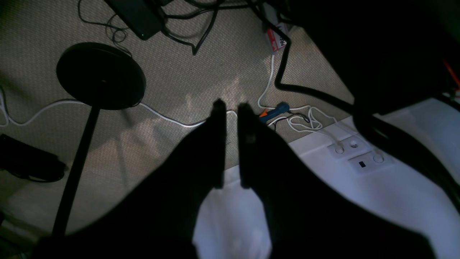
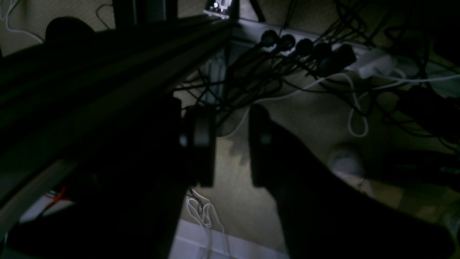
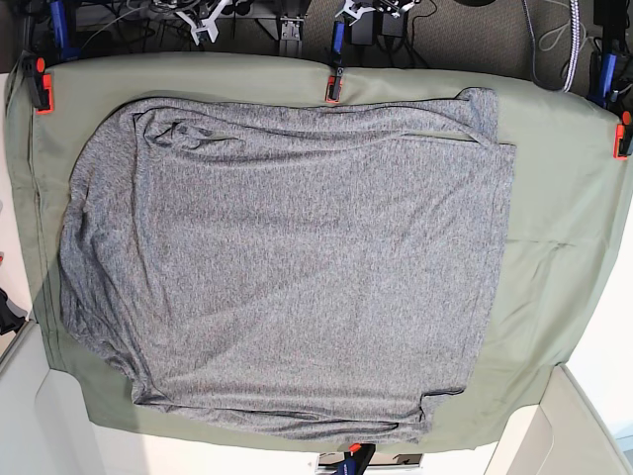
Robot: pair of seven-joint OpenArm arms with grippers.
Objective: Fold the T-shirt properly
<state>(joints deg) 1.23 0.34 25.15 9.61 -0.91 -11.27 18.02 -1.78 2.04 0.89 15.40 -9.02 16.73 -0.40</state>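
Note:
The heathered grey T-shirt (image 3: 287, 257) lies spread nearly flat on the olive-green cloth (image 3: 559, 228) in the base view, with wrinkles along its top and left edges and a sleeve at the top right. Parts of both arms show at the top edge of the base view. In the left wrist view my left gripper (image 1: 231, 108) hangs over the carpeted floor with only a narrow gap between its dark fingers and nothing in it. My right gripper (image 2: 230, 112) also points at the floor, with a wider gap and nothing held.
Orange clamps (image 3: 41, 84) (image 3: 333, 87) (image 3: 622, 134) pin the green cloth at its far edge. Below the left gripper are a round black stand base (image 1: 100, 75), white cables and a white panel (image 1: 359, 187). A power strip with plugs (image 2: 305, 46) lies beyond the right gripper.

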